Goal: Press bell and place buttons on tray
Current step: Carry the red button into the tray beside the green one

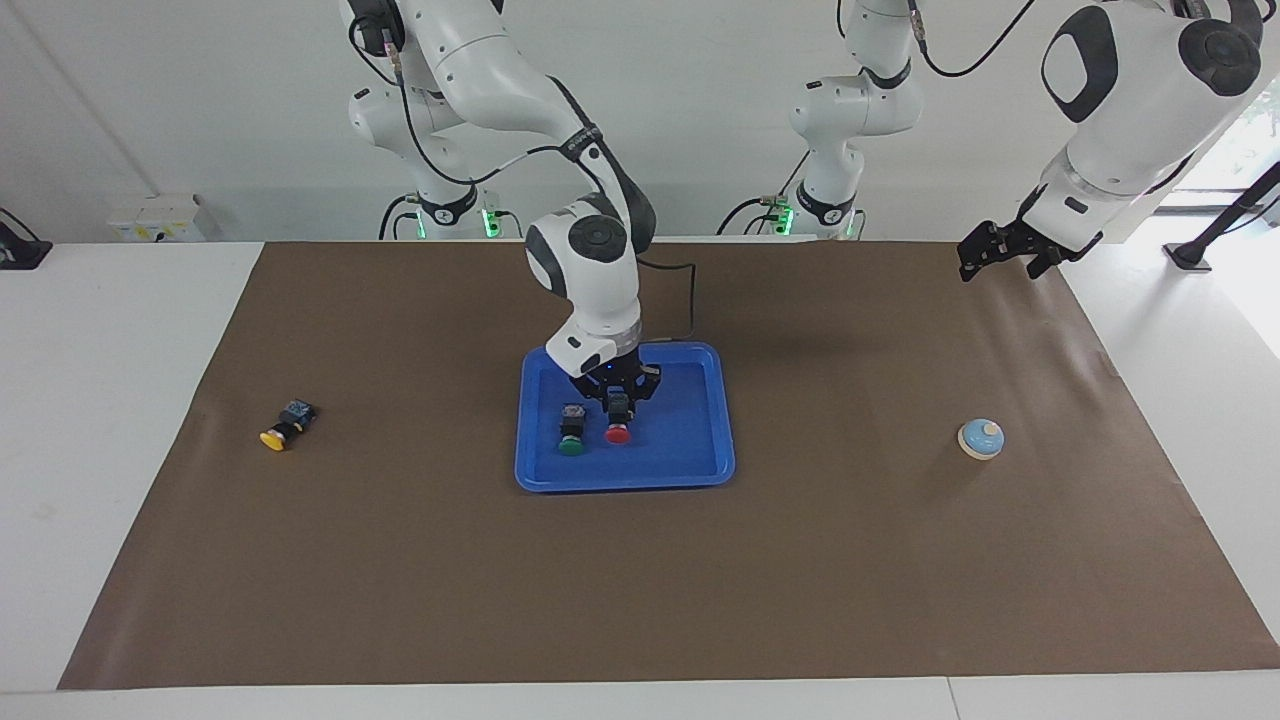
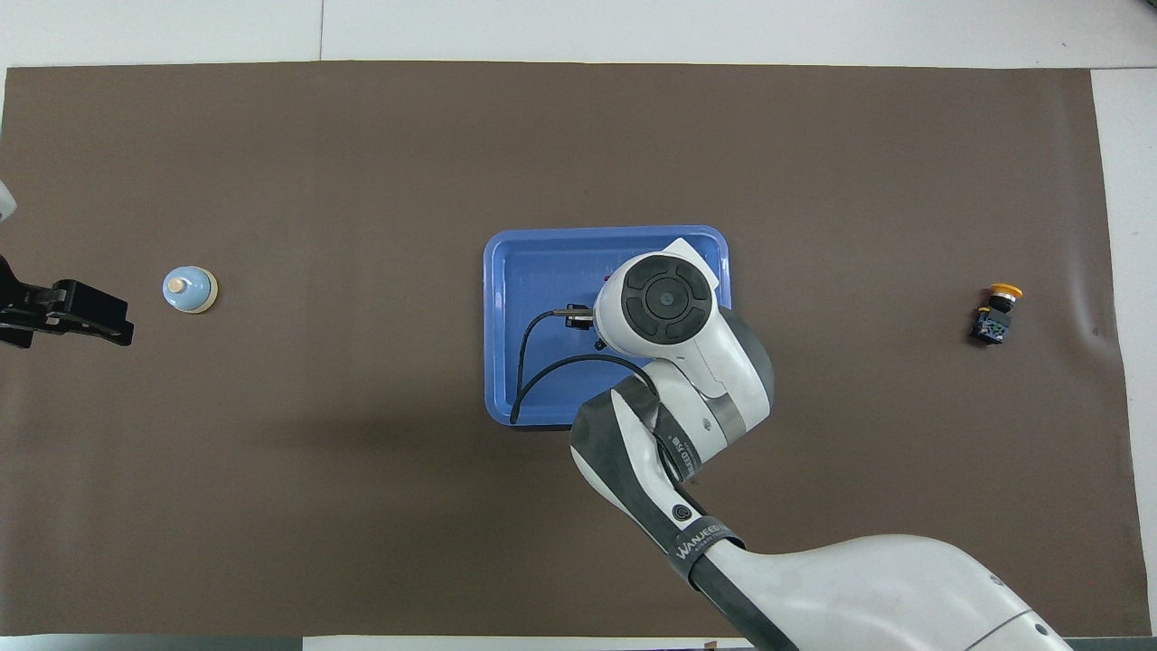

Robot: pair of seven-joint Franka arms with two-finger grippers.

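Right gripper [image 1: 619, 408] low over the tray [image 1: 700, 470], fingers closed on the black body of the red button [image 1: 618, 433], cap pointing away from the robots; whether the cap touches the tray floor cannot be told. Green button [image 1: 571, 437] lies in the tray just beside it. In the overhead view the right arm hides both buttons. Yellow button [image 1: 282, 428] lies on the mat [image 1: 640, 580] near the right arm's end. Bell [image 1: 981, 438] stands near the left arm's end. Left gripper [image 1: 1003, 250] waits, fingers spread, empty, over the mat's side edge; cut off in the overhead view.
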